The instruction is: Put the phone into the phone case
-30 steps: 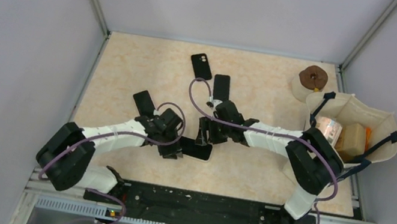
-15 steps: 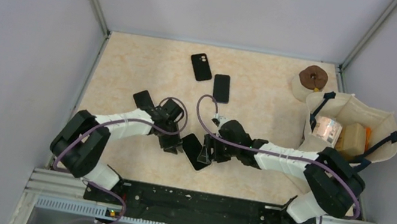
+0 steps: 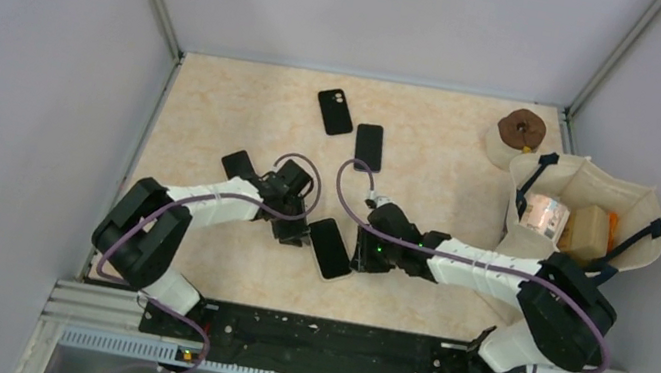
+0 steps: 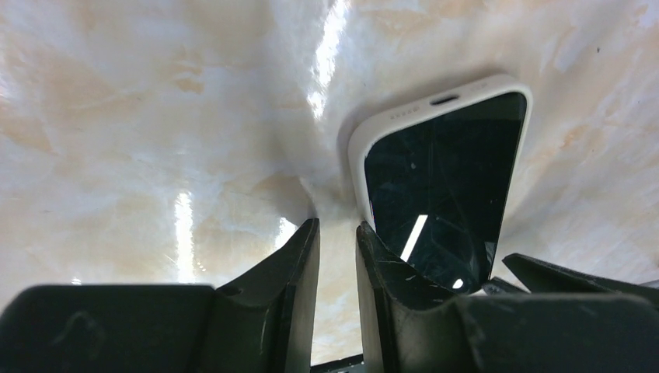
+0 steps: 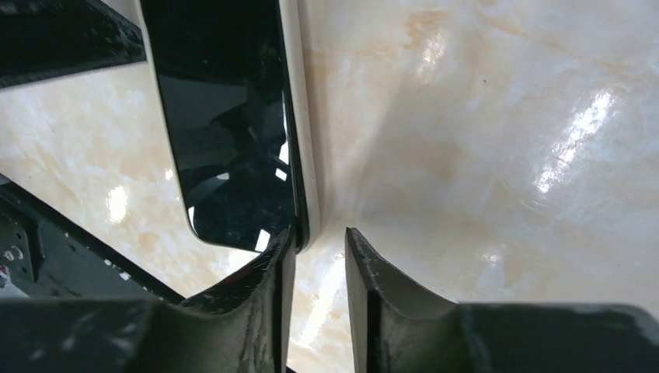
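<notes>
The phone [image 3: 329,248] lies flat and screen up on the surface, near its near edge and about midway between its left and right edges, turned on a diagonal. A white rim runs round the dark glass: this is the phone case [image 4: 435,87], and the phone sits inside it.

The left gripper [image 3: 294,231] is low at the phone's left side. In the left wrist view its jaws stand narrow, with only bare surface showing in the gap. One finger [image 4: 381,264] is against the case's long edge.

The right gripper [image 3: 361,253] is low at the phone's right side. Its jaws are also narrow, with the surface showing between them. One finger [image 5: 272,272] is at the case's corner; whether the corner reaches into the gap cannot be told.

Toward the far edge lie two black slabs, phones or cases. One has a camera patch [image 3: 335,111] and the plain one [image 3: 369,146] is just beside it. A third black slab [image 3: 239,166] lies beside the left arm.

A brown roll [image 3: 521,129] stands in the far right corner. A cloth bag [image 3: 572,171] holding small items sits at the right edge.
</notes>
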`<state>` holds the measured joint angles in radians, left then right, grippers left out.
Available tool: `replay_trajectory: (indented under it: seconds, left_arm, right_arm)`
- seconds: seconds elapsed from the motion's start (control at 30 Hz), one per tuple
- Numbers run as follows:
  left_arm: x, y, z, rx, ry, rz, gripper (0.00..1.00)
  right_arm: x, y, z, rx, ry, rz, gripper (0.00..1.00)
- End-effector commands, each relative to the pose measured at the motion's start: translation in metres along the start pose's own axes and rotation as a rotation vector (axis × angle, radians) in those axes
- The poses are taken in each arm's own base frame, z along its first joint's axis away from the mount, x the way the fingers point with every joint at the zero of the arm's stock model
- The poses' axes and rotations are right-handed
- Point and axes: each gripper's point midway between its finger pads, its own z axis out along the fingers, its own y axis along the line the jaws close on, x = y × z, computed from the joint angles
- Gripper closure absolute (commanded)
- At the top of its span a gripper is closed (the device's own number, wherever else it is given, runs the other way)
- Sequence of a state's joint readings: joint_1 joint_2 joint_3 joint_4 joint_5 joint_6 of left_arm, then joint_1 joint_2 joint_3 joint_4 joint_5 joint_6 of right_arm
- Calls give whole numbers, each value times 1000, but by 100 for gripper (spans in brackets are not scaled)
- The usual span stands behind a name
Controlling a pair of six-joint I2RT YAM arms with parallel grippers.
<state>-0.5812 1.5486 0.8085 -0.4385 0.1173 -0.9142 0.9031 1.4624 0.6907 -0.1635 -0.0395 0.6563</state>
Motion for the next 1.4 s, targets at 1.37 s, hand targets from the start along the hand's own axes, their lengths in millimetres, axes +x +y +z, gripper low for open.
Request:
replay_trajectory:
  seconds: [1.37]
  left_arm:
    - [32, -16, -9, 87, 1, 25, 72]
  right_arm:
    - [121, -21, 25, 316, 257, -69, 100]
